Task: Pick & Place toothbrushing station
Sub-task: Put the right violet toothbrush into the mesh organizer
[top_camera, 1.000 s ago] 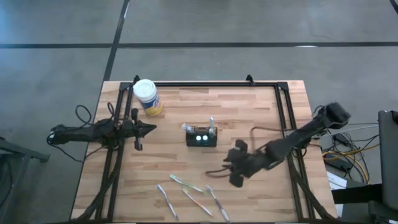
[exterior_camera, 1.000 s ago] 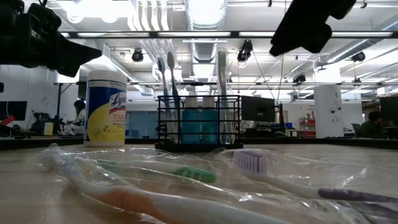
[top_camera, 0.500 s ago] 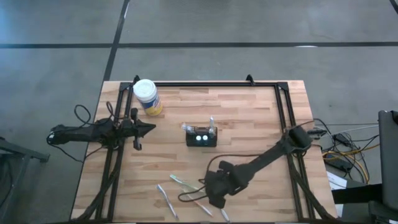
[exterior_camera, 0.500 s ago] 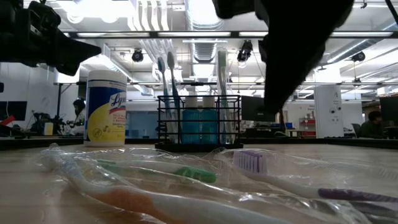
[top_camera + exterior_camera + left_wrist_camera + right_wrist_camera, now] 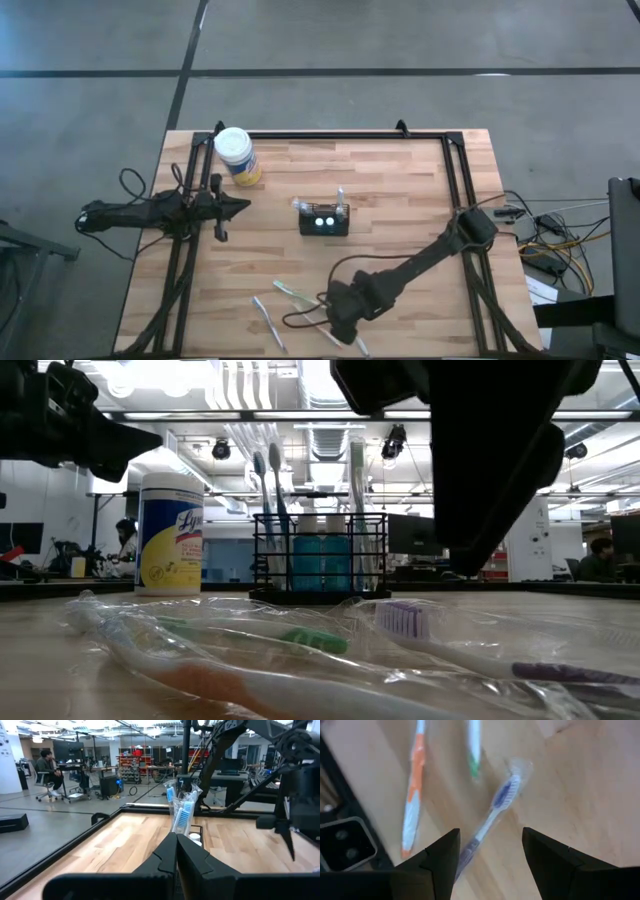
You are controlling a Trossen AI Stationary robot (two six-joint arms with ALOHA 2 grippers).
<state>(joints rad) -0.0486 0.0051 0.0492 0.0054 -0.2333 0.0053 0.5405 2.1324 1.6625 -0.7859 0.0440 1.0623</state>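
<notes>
the small black wire-mesh toothbrush caddy stands mid wooden tabletop, upright toothbrushes in it. nearer the front edge than the caddy, the right gripper hovers, fingers apart, over a plastic-wrapped purple-and-white toothbrush. left of the caddy, the left gripper waits, fingers together.

High: overhead, straight down, far; you see whole table.
Low: tabletop level, close to brushes, facing caddy & room.
L wrist: level across table toward caddy.
R wrist: looks down, near, on brushes.
Shared: caddy, brushes.
</notes>
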